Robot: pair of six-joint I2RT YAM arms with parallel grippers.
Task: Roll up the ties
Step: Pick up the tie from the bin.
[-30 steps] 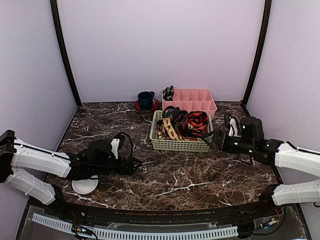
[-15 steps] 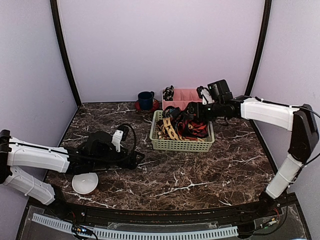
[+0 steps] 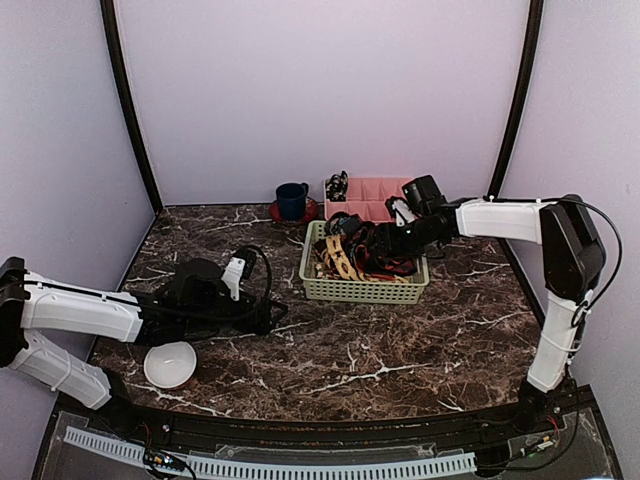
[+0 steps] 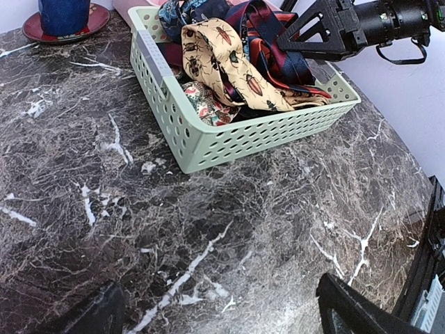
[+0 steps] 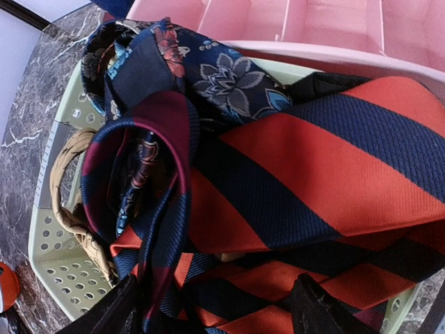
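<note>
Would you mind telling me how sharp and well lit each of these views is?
Top external: soft, even light, yet the ties merge into a dark mass. Left wrist: the green basket crisp, the fingers dark and blurred. Right wrist: the striped tie fills the frame, its weave sharp.

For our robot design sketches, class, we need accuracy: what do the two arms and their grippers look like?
Both arms, the left arm and right arm, have smooth white rounded shells with black joints. The left gripper and right gripper are black, with dark angular fingers. A thin black cable loops over the left wrist.
</note>
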